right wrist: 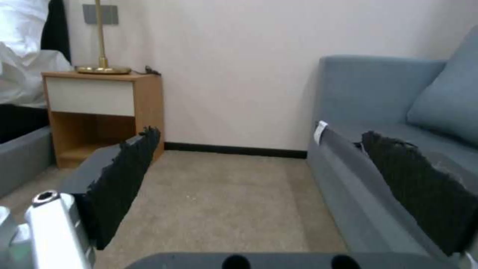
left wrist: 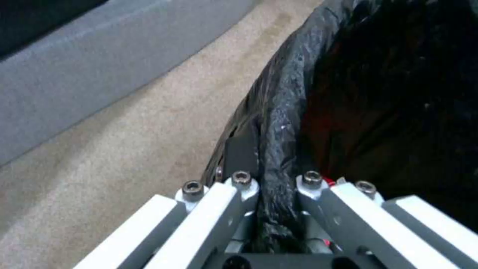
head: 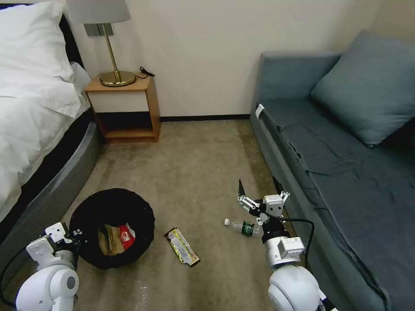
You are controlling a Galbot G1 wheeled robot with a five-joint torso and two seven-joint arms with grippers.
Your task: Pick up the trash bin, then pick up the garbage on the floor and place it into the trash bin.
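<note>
Gripping the near-left rim of the low round trash bin lined with crinkly black plastic [head: 112,203], the left gripper [head: 74,235] sits at lower left of the head view; the left wrist view shows its fingers [left wrist: 241,186] pinched tight on the bag-covered rim [left wrist: 279,123]. Bin sits low over the tan carpet [head: 194,172], beside the grey bed base [head: 52,190]. Inside the bin: crumpled red wrapper [head: 126,236] touching crumpled tan paper bag [head: 110,239]. Flat long brown-yellow wrapper [head: 182,246] lies on the carpet just right of the bin, lower centre. Small clear bottle with green label and white cap [head: 241,226] lies on its side right of that, cap pointing left. Right gripper [head: 260,192] hovers above and just behind the bottle, near the blue-grey sofa [head: 346,164]; fingers spread wide, nothing between them, black pads [right wrist: 124,183] apart in the right wrist view. Wooden nightstand [head: 125,108] with brass lamp [head: 116,65] upper left.
</note>
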